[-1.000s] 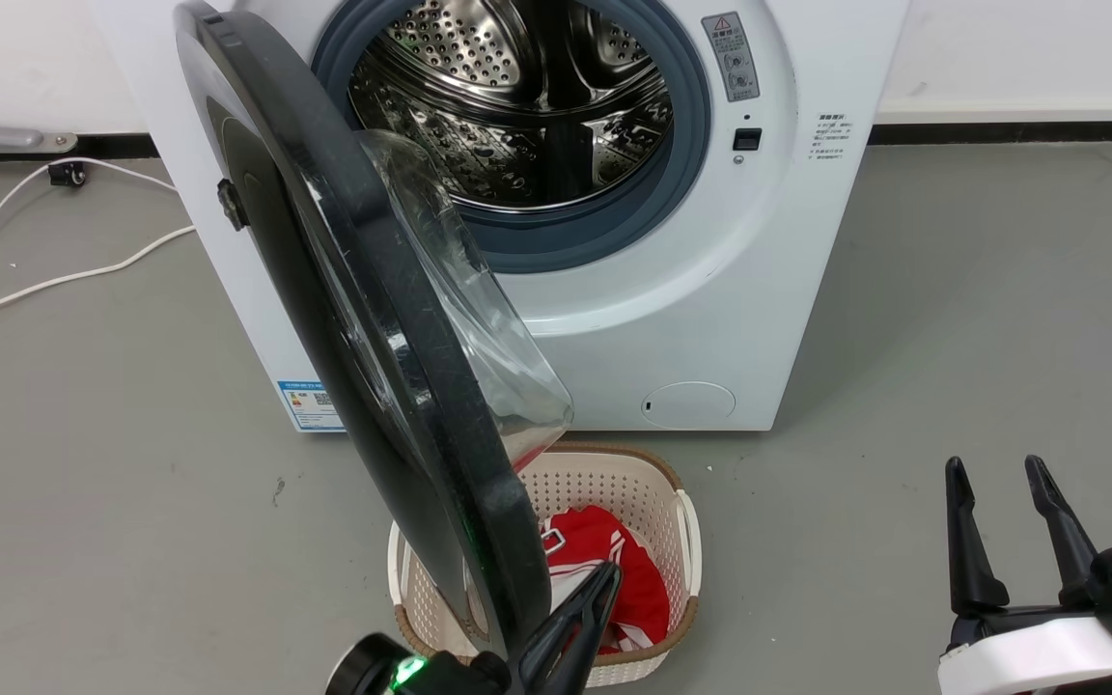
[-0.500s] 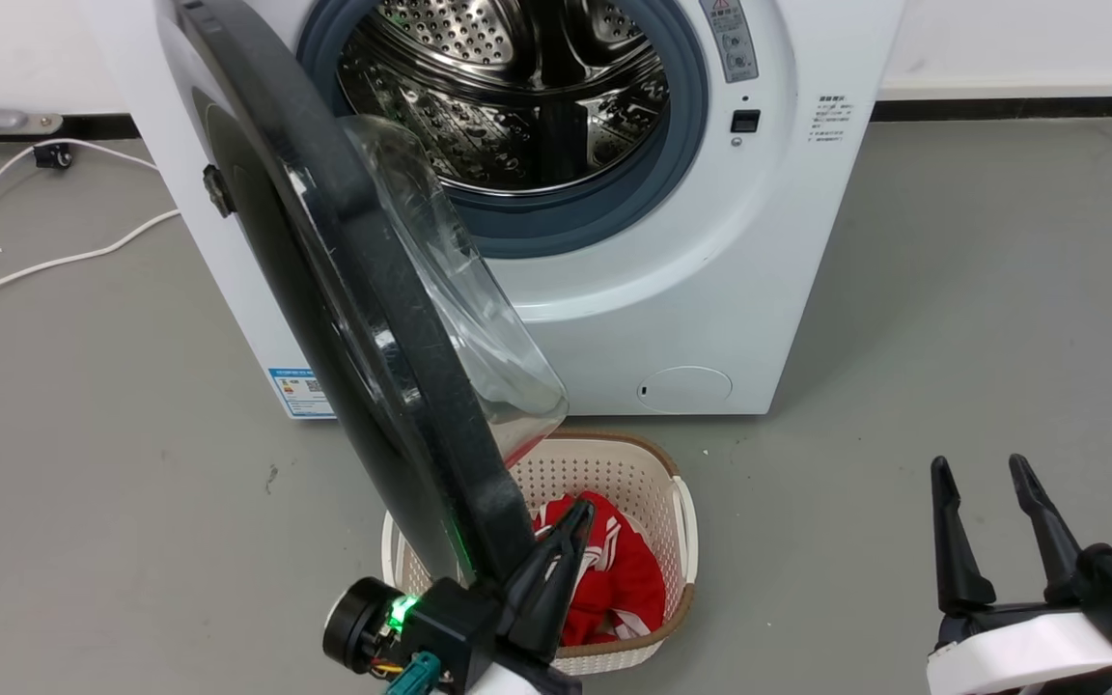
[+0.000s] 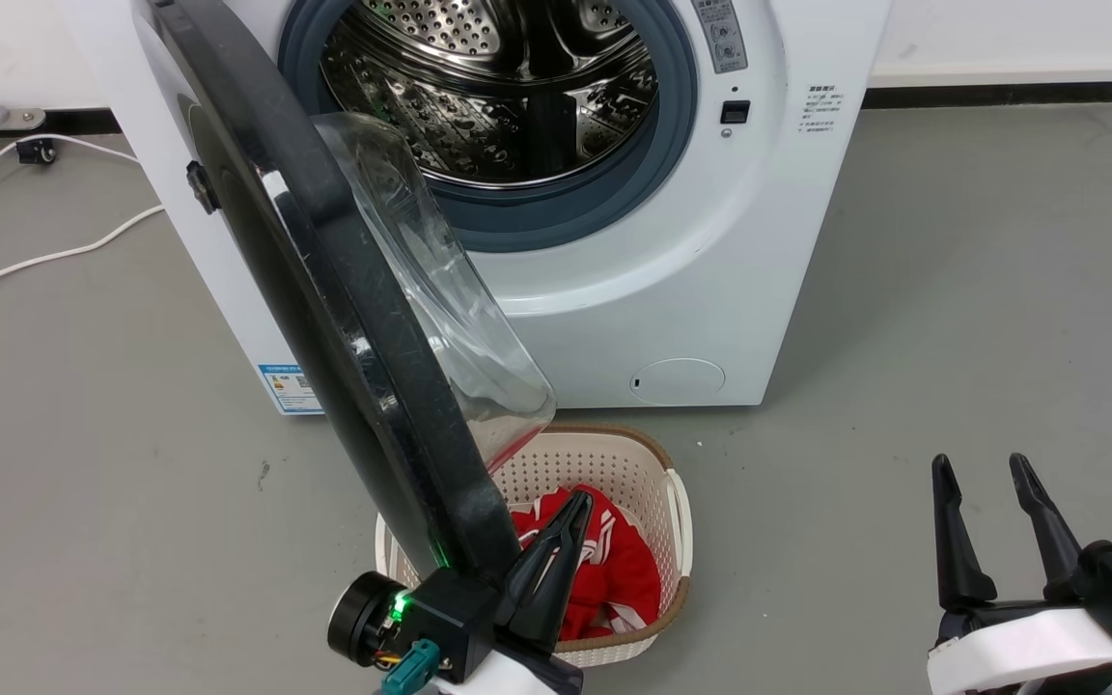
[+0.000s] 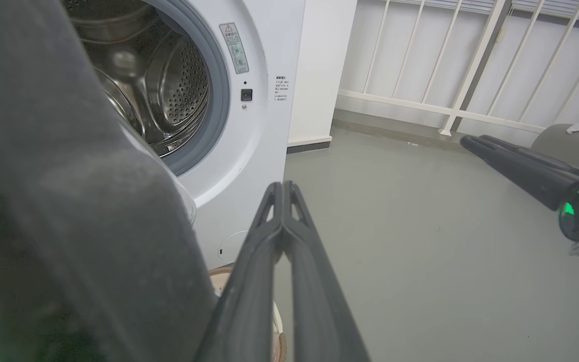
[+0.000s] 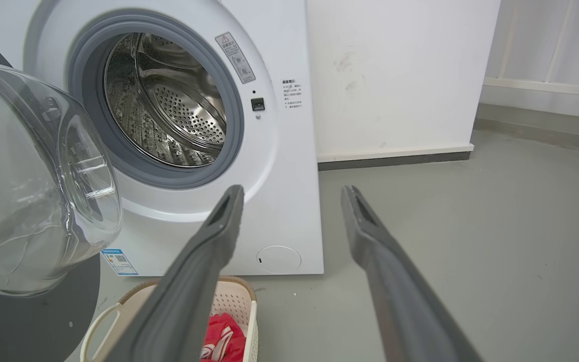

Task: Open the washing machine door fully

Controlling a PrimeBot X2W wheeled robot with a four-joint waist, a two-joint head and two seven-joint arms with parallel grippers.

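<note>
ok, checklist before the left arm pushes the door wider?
1. door fully open: not ok, it stands out from the machine.
2. left gripper shut: ok, beside the door's rim.
3. left gripper touching rim: cannot tell.
4. right gripper clear: ok, open, apart.
5. basket clearance under door: cannot tell.
6. cable left of door: ok, flat on floor.

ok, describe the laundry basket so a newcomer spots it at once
Find the white washing machine standing against the wall. On the grey floor right in front of it, by the lower edge of the open black door, sits the basket. It is cream perforated plastic with a brown rim, and it alone holds red cloth.
</note>
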